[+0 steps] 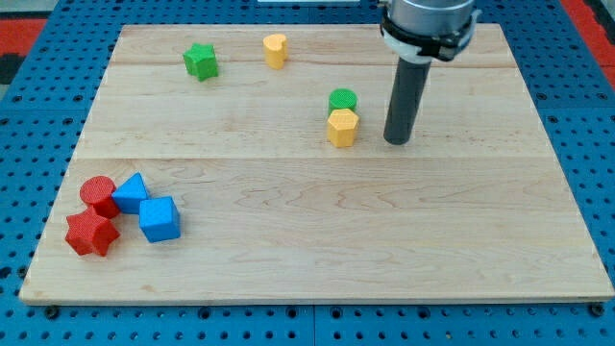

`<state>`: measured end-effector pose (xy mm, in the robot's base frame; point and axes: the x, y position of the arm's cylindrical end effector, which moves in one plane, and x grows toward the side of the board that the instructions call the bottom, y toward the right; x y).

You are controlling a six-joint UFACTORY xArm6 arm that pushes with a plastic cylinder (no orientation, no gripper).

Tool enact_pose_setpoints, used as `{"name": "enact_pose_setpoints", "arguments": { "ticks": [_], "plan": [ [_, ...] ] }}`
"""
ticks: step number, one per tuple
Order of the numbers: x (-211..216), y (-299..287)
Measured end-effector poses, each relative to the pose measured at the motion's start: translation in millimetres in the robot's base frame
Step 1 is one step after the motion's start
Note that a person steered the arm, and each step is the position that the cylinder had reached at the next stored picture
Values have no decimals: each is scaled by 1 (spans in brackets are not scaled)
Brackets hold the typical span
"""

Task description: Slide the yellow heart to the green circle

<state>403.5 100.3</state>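
Observation:
The yellow heart (276, 49) stands near the board's top edge, left of centre. The green circle (342, 99) sits right of centre in the upper half, with a yellow hexagon (342, 127) touching it just below. My tip (397, 141) rests on the board to the right of the yellow hexagon, a short gap away, and well to the lower right of the yellow heart.
A green star (201, 61) lies at the upper left. At the lower left a red circle (98, 193), a red star (91, 234), a blue triangle-like block (131, 193) and a blue cube (159, 219) are clustered. The wooden board (317, 250) sits on blue pegboard.

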Motion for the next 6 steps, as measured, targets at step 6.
{"name": "enact_pose_setpoints", "arguments": {
  "ticks": [6],
  "plan": [
    [-178,-75]
  ]
}}
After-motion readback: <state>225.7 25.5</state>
